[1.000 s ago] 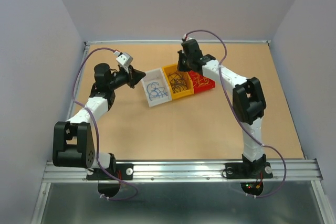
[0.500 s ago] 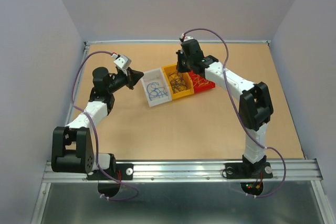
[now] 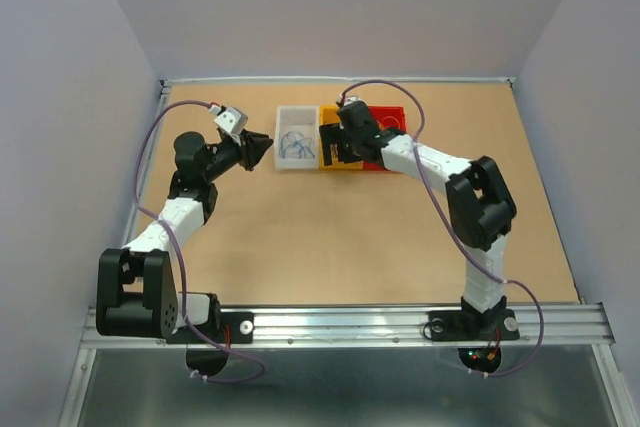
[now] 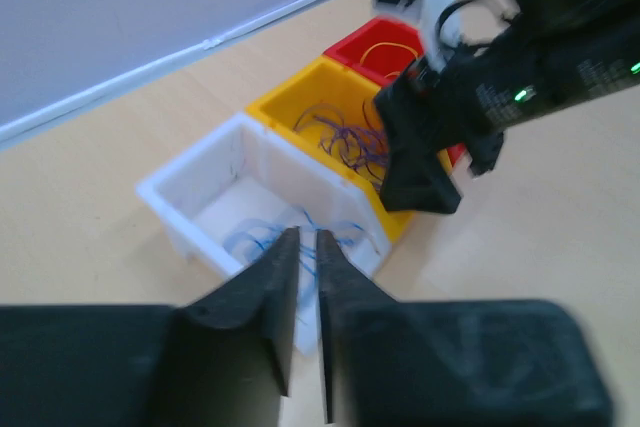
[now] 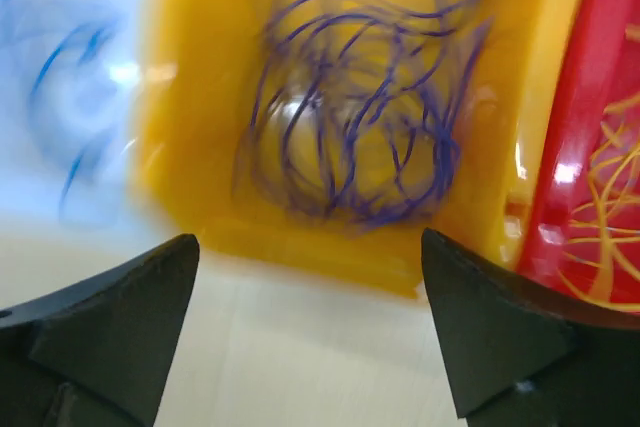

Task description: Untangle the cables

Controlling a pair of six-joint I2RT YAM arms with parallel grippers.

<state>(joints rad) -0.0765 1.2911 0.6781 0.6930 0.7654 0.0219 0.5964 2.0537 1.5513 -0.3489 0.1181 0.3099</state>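
The cables lie sorted in three bins set in a row. Blue wires [image 4: 258, 238] curl in the white bin [image 3: 297, 113]. Dark purple wires [image 5: 350, 137] fill the yellow bin [image 5: 330, 247]. Yellow-orange wires [image 5: 610, 217] sit in the red bin [image 3: 388, 115]. My right gripper [image 5: 308, 242] hangs wide open and empty over the yellow bin's near wall, and shows in the top view too as the right gripper [image 3: 336, 155]. My left gripper [image 3: 266, 147] points at the white bin from its left. Its fingers [image 4: 270, 287] stand a narrow slit apart with nothing between them.
The bins stand near the back of the wooden table [image 3: 330, 237], the white bin [image 4: 215, 162] nearest the left arm. A metal rail [image 3: 350, 322] runs along the near edge. Grey walls close in the sides and back.
The three bins have shifted toward the back and now stand in a straight row. My right gripper has opened wide. My left jaws have parted slightly.
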